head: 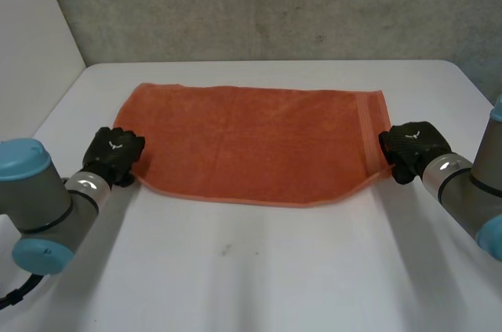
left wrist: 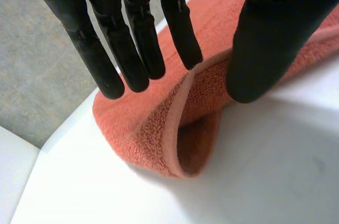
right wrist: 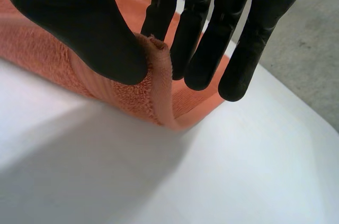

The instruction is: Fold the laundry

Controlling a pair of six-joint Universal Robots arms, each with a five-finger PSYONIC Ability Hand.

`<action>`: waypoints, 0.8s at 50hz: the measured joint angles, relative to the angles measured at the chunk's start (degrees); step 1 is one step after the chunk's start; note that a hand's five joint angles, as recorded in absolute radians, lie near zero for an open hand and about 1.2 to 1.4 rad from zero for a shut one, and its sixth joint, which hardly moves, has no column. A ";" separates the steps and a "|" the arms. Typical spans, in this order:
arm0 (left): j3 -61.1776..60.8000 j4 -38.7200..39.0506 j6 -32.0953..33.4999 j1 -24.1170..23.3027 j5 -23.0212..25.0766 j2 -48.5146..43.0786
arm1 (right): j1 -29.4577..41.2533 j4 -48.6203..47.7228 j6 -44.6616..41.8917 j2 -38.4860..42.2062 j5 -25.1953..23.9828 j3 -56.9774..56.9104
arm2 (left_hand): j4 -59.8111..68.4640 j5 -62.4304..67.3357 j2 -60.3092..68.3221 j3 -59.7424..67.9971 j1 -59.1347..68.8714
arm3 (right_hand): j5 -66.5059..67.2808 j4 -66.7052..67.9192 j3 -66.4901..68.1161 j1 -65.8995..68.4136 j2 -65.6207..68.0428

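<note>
An orange towel (head: 251, 144) lies folded in half on the white table (head: 259, 269), a loose edge along the near side. My left hand (head: 115, 151) rests at the towel's near left corner. In the left wrist view its fingers (left wrist: 132, 49) are straight and spread apart from the thumb, and the towel's lifted near edge runs between them. My right hand (head: 414, 144) is at the towel's right edge. In the right wrist view its thumb (right wrist: 79, 23) and fingers pinch the towel's lifted edge (right wrist: 153, 75) between them.
A grey wall (head: 274, 2) runs behind the table's far edge. A white panel (head: 31, 34) stands at the far left. Bare tabletop stretches in front of the towel and at both sides of it.
</note>
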 measured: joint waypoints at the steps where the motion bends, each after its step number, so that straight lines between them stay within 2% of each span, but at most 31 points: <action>1: -0.08 -1.30 1.57 0.19 -0.17 0.40 | -0.03 0.21 -0.17 -0.09 -0.07 0.51 | -9.24 -9.20 -9.39 -8.96 -9.04 | 0.00 0.00 0.00 0.00 0.00; 8: 0.40 -3.09 3.76 0.63 -0.67 1.20 | -0.55 0.29 -0.37 -0.44 -0.10 1.22 | -21.43 -21.62 -21.20 -21.06 -20.31 | 0.00 0.00 0.00 0.00 0.00; 19: 2.43 -1.70 3.45 1.18 -0.76 -0.93 | -3.56 -0.35 -0.39 -1.03 0.11 1.72 | -22.70 -22.83 -22.38 -21.88 -20.60 | 0.00 0.00 0.00 0.00 0.00; 30: 5.06 -0.87 3.32 3.81 -0.84 -4.30 | -4.62 -0.85 -0.34 -1.41 0.21 2.12 | -22.59 -22.66 -22.29 -21.84 -20.58 | 0.00 0.00 0.00 0.00 0.00; 35: 5.97 -0.88 3.30 4.97 -0.86 -4.75 | -4.47 -1.20 -0.30 -1.30 0.20 2.37 | -17.73 -17.99 -17.55 -17.84 -16.04 | 0.00 0.00 0.00 0.00 0.00; 36: 6.09 -0.90 3.28 5.23 -0.86 -4.76 | -4.43 -1.31 -0.29 -1.27 0.20 2.48 | -11.40 -12.10 -10.94 -11.26 -9.00 | 0.00 0.00 0.00 0.00 0.00; 37: 6.15 -0.91 3.28 5.42 -0.87 -4.75 | -4.41 -1.37 -0.29 -1.26 0.20 2.53 | -11.40 -12.10 -10.94 -11.26 -9.00 | 0.00 0.00 0.00 0.00 0.00; 38: 6.26 -0.93 3.25 5.82 -0.89 -4.72 | -4.38 -1.46 -0.28 -1.24 0.20 2.62 | -1.41 -2.29 -1.38 -1.70 1.86 | 0.00 0.00 0.00 0.00 0.00; 39: 6.29 -0.96 3.21 6.06 -0.89 -4.69 | -4.35 -1.53 -0.28 -1.23 0.19 2.70 | 3.73 2.91 4.20 3.40 7.00 | 0.00 0.00 -0.01 0.00 0.00; 40: 6.27 -1.00 3.15 6.23 -0.90 -4.63 | -4.33 -1.57 -0.28 -1.22 0.19 2.74 | 4.77 3.95 5.38 5.04 8.10 | 0.00 0.00 0.00 0.00 0.00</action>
